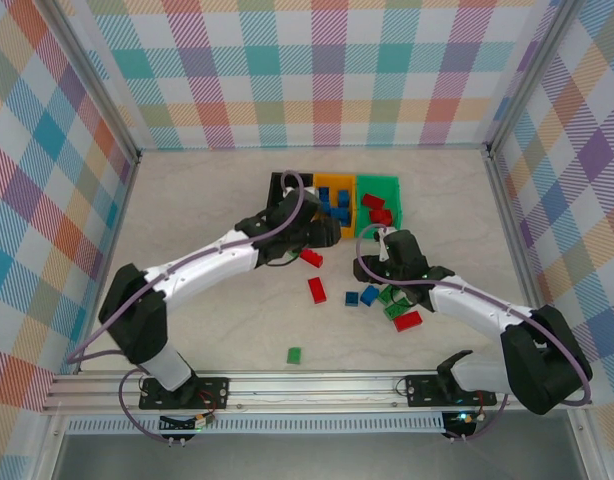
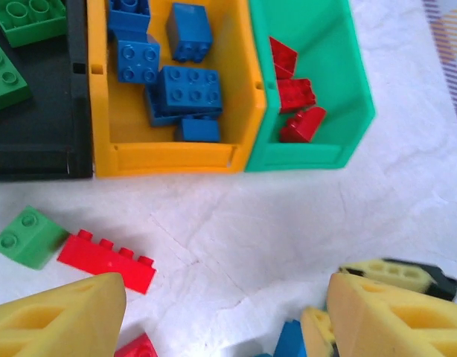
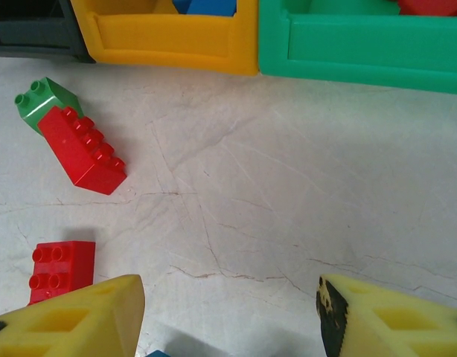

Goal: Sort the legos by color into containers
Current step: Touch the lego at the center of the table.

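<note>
You are working on a pale marbled table [image 1: 207, 200] closed in by plaid walls [image 1: 287, 70]. Both arms reach toward the near side of three joined bins at the far centre: black bin [image 1: 278, 183] on the left, orange bin [image 1: 334, 177] in the middle, green bin [image 1: 379, 180] on the right. The left wrist view shows green bricks [image 2: 13, 44] in the black one, blue bricks [image 2: 187, 89] in the orange and red bricks [image 2: 295, 97] in the green. The left claw [image 2: 221, 320] stands wide open with nothing between its fingers. The right claw [image 3: 228, 323] is likewise spread wide and empty. Loose pieces lie on the table: a mixed cluster [image 1: 382, 303] near the right arm, a lone green piece [image 1: 294, 354] toward the near edge, a rectangular red brick [image 3: 61, 271], and a long red brick [image 2: 107, 260] touching a green brick [image 2: 27, 236] at its left end. The long red brick is the point at issue. It lies just beyond the left claw's left finger, left of the gap, whereas from the right claw it sits off to the far left. The left arm is judged the nearer. The brick's long axis runs roughly left to right, along the fingers' closing line, so you would likely need to shift left and turn the wrist to grip its narrow width. By the present sorting, it belongs in the green bin.
</note>
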